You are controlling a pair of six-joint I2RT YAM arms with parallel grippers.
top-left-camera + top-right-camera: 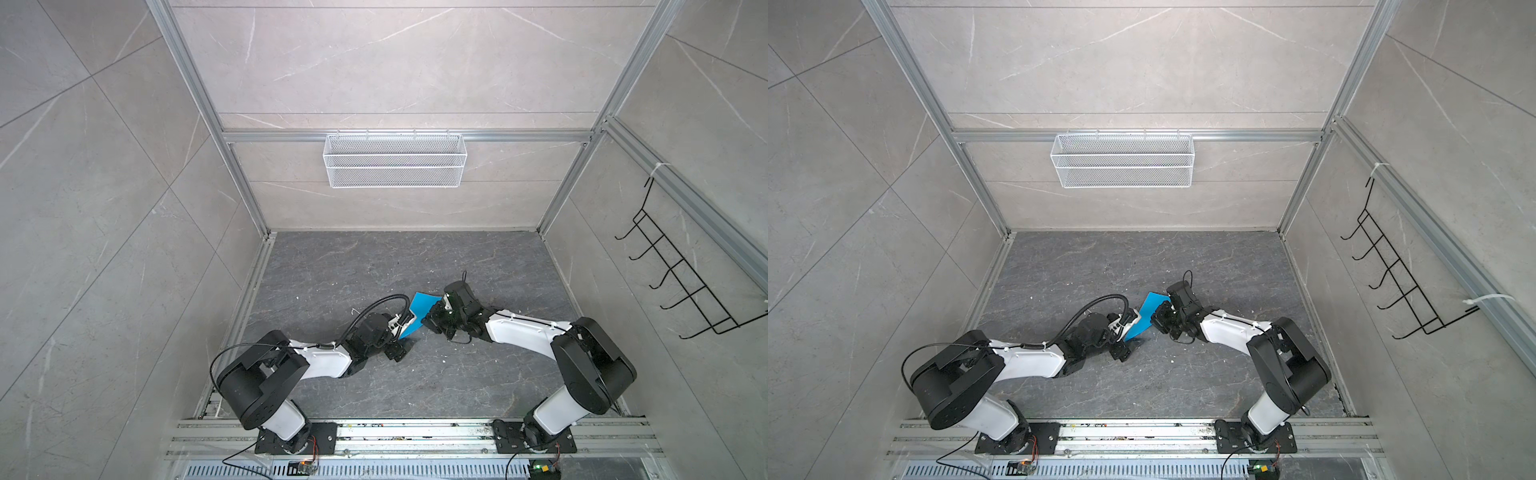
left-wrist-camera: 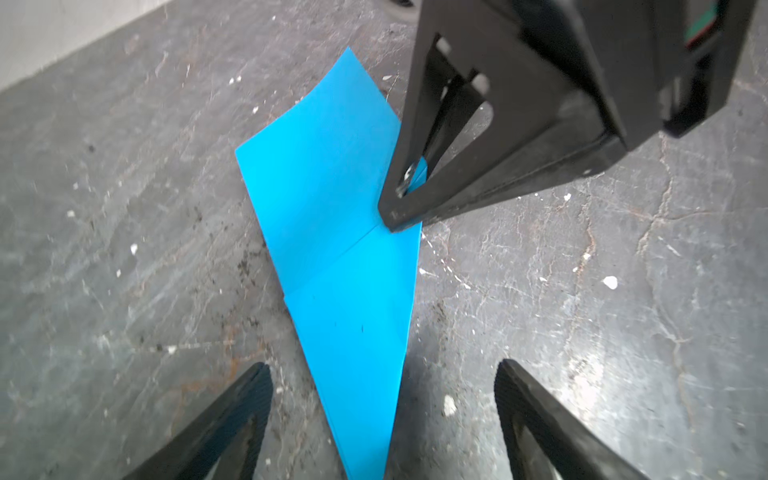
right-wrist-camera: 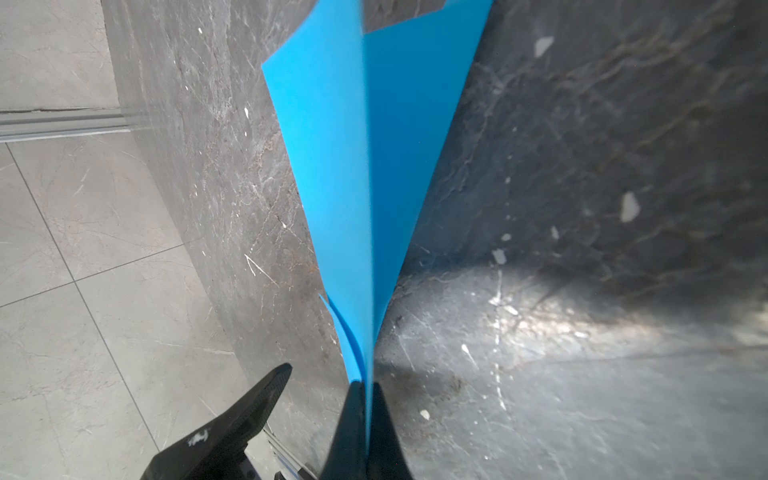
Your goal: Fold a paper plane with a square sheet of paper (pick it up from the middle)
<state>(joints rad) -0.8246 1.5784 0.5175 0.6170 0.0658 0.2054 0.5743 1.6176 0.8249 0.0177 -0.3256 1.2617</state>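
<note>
we see the right gripper (image 3: 365, 388) clamped on the paper plane (image 2: 332, 187), left gripper (image 2: 382, 365) gaping astride its tip. upper centre, mesh basket (image 1: 395, 171): contents unclear to us.

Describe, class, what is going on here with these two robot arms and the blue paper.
The right gripper is shut on an edge of the bright blue paper plane, already folded into a slim pointed dart, and holds it up clear of the dark grey tabletop. The left gripper is open, its fingers either side of the plane's pointed end, not gripping it.
</note>
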